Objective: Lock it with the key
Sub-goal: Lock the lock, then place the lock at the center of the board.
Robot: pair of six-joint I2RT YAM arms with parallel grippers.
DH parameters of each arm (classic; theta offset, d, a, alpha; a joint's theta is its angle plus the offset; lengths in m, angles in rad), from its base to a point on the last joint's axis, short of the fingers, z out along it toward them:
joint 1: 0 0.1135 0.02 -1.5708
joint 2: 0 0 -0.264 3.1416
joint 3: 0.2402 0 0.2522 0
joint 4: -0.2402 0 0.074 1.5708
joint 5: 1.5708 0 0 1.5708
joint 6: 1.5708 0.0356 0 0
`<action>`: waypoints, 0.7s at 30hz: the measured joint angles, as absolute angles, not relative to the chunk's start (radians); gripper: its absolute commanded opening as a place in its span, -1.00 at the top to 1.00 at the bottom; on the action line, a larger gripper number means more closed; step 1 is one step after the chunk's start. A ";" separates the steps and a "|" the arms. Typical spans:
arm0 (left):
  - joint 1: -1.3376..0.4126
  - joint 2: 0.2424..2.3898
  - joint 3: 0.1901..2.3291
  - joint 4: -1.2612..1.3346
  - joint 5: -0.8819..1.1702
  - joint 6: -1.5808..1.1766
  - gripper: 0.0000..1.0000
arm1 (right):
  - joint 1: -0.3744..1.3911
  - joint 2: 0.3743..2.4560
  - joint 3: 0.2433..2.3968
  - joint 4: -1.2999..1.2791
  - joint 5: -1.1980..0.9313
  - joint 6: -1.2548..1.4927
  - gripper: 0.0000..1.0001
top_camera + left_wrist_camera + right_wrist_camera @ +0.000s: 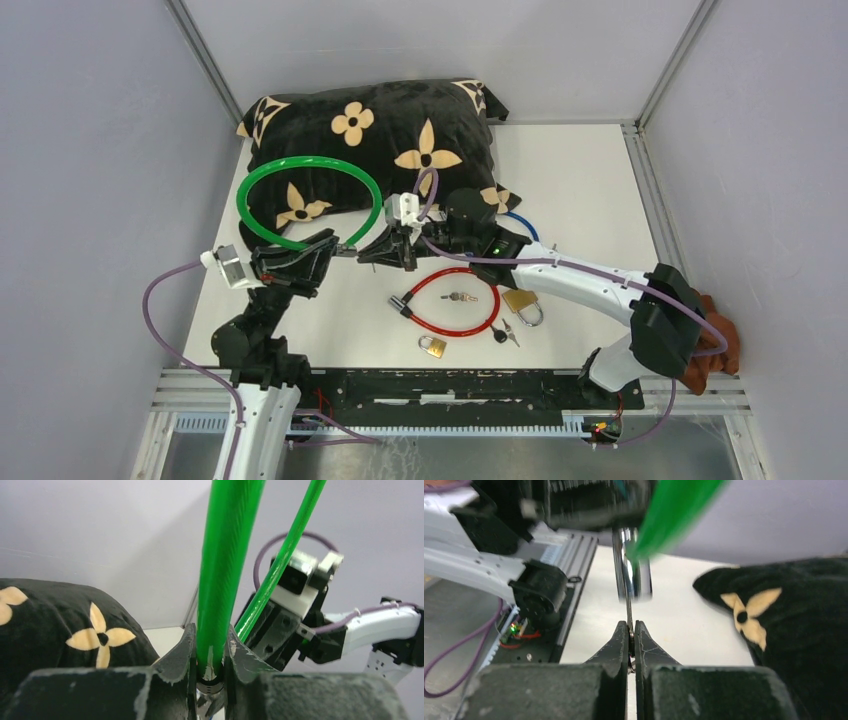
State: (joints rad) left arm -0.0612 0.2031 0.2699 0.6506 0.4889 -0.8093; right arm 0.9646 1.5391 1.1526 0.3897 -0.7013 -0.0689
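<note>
Green cable lock [220,580], held up between both arms, key [629,611] at its barrel [634,575].
We list: cable lock clamped near its end by the left gripper [210,647]; chrome barrel; key pinched flat by the right gripper [631,630]. The key's long axis runs in line with the barrel, tip toward the left gripper. We judge: twist about that axis only, left grip firm.

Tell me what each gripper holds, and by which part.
The left gripper clamps the green cable lock on the cable, near its end. The right gripper pinches the key by its head, blade toward the silver lock barrel.
</note>
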 measured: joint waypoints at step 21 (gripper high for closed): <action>-0.041 0.183 0.514 -0.062 0.426 -0.007 0.95 | 0.850 1.361 0.811 0.293 -0.508 -0.142 1.00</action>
